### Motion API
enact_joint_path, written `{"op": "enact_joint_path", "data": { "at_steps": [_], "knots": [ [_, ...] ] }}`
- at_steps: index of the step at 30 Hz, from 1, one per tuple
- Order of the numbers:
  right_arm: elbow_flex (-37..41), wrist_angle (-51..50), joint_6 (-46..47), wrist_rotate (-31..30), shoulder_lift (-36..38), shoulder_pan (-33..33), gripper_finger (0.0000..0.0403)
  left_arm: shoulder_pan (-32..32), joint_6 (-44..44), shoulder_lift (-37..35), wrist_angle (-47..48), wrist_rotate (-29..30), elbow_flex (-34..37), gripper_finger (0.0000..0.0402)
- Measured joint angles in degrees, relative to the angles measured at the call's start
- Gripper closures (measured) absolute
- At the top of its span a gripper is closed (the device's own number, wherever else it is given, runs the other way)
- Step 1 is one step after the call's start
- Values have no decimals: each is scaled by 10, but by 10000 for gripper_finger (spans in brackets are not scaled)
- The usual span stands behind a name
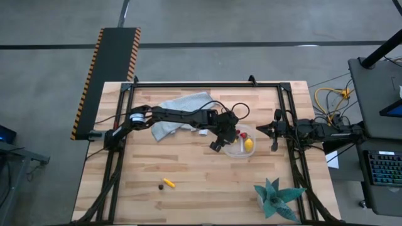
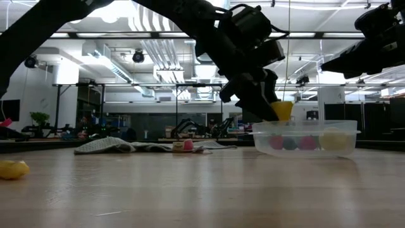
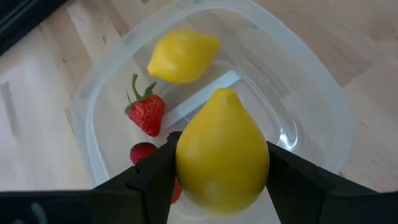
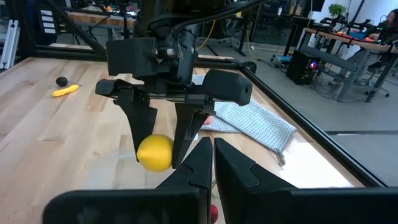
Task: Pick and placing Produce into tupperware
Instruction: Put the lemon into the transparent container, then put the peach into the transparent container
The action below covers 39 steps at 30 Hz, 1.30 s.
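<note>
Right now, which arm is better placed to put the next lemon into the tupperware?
Left. Its tool already holds a lemon directly above the tupperware. The right tool is shut and empty beside it.

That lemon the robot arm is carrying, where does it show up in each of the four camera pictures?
High view: the held lemon is right of centre, over the tupperware.
Low view: much of it shows above the tupperware.
Left wrist view: large, between the left gripper fingers.
Right wrist view: lower centre.
Shared landmark: the tupperware; not clearly seen in the right wrist view.
</note>
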<state>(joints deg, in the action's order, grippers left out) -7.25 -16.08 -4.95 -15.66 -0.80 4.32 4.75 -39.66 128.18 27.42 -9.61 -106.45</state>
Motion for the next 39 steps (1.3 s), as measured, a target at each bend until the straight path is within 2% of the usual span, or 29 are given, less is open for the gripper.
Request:
{"op": "enact_joint_path", "data": {
  "at_steps": [3,10,22,29,39],
  "knots": [
    [0,0,0,0,0,0,394,0,0,0,1,0,0,187],
    [0,0,0,0,0,0,394,0,0,0,1,1,0,192],
    [0,0,0,0,0,0,394,0,-2,-3,9,45,-2,191],
    [0,-1,0,0,0,0,394,0,2,-30,65,110,1,190],
    [0,-6,5,0,0,0,394,0,29,-56,168,165,6,190]
  ]
}}
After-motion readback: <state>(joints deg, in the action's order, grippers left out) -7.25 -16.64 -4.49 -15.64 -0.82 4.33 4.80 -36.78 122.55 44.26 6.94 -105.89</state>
